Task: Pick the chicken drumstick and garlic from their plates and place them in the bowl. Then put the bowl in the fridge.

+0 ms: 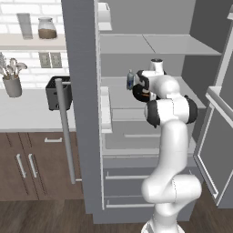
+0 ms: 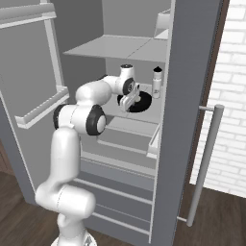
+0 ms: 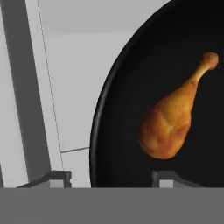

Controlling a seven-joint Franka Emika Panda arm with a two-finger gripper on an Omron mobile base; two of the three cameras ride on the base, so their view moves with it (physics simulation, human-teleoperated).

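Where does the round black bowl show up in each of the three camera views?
Left base view: the round black bowl is a dark sliver on the fridge shelf, mostly hidden behind the arm's wrist, right of the small bottle.
Right base view: at centre on the shelf, under the pincer, left of a white bottle with a black cap.
Hand view: its dark inside covers the right half, holding the orange-brown chicken drumstick.
Shared landmark: the shelf in both base views.
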